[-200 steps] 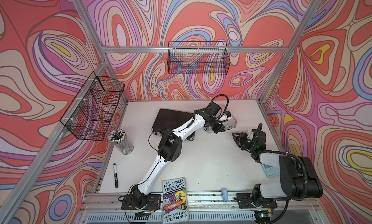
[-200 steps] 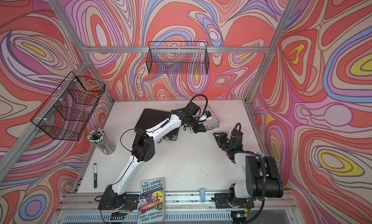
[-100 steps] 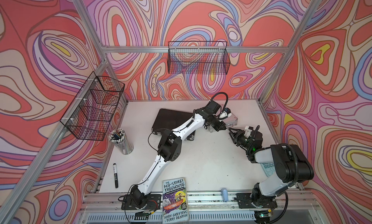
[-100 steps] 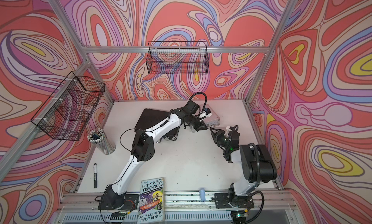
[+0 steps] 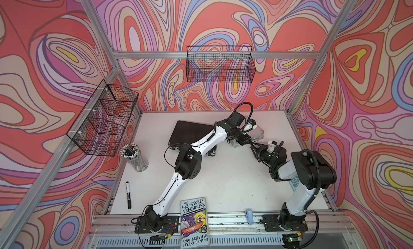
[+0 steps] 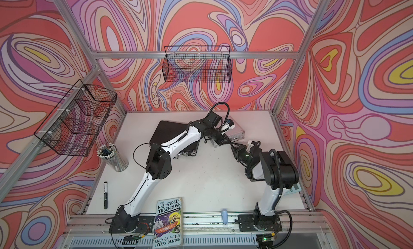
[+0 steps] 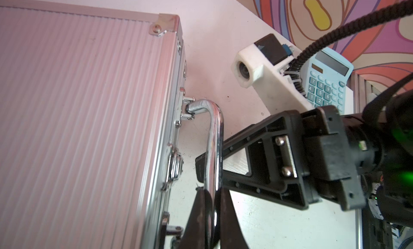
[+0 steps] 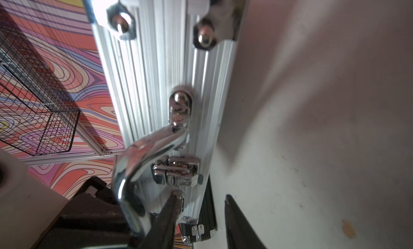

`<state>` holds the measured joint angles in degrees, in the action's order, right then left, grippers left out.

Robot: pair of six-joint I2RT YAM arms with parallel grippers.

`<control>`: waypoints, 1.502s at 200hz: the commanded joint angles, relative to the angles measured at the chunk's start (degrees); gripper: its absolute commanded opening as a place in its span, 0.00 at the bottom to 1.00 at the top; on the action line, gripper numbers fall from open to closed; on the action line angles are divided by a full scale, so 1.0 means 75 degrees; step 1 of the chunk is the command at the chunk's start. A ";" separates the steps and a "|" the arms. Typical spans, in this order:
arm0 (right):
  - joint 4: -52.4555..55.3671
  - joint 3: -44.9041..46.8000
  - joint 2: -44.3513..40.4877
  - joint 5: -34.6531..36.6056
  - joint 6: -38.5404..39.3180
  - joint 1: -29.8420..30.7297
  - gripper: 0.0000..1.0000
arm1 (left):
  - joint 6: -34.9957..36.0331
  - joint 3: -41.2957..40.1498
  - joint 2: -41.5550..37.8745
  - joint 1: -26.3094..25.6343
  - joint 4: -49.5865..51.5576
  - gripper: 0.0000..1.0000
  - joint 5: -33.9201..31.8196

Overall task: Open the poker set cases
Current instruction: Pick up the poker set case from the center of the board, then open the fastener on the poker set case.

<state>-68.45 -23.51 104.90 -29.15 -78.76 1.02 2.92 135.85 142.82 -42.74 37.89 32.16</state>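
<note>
Since a second ago, the right gripper [image 5: 254, 147] has travelled up and to the left in both top views. It then hung a little apart from the silver case [image 5: 257, 133]. Now it sits just at that case's front edge, with the arm folded in behind it. The left gripper [image 5: 244, 141] and both cases lie where they did.

In both top views the silver case rests on the white table [image 5: 223, 180], right of the frame's centre. The wider black case [image 5: 190, 131] lies just beside it toward the centre, partly under the left arm. In the left wrist view we see the silver lid as finely ribbed aluminium, tinted pink by the walls. It has a smooth metal frame and a riveted corner plate. Its handle [image 7: 214, 133] is a bent chrome bar, round in section and mirror-bright. The black case is matt and flat.

The left gripper is pressed together on that handle, with its dark fingers [image 7: 199, 216] pinching the bar at the lower edge of the left wrist view. The right gripper stands spread. In the right wrist view one black finger is close to the case's grooved front just below the shiny hinged latch [image 8: 176, 169]. The other finger hangs over bare table, so it holds nothing. A pale blue plastic calculator [image 7: 328, 80] shows at the upper right of the left wrist view.
</note>
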 commanded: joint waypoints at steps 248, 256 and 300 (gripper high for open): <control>-0.2736 -0.0446 0.1012 0.0504 -0.0924 0.0298 0.07 | -0.0431 -0.0279 -0.0774 0.0050 -0.0710 0.00 0.0610; -0.2725 -0.0452 0.0987 0.0501 -0.0936 0.0297 0.06 | -0.0431 -0.0299 -0.0742 0.0050 -0.0704 0.00 0.0610; -0.2750 -0.0454 0.0877 0.0470 -0.1026 0.0292 0.05 | -0.0418 -0.0356 -0.0622 0.0050 -0.0690 0.00 0.0566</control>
<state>-85.17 -26.20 113.78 -26.30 -84.79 2.72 -0.25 133.45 140.57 -41.74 35.20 33.01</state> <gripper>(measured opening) 0.052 0.080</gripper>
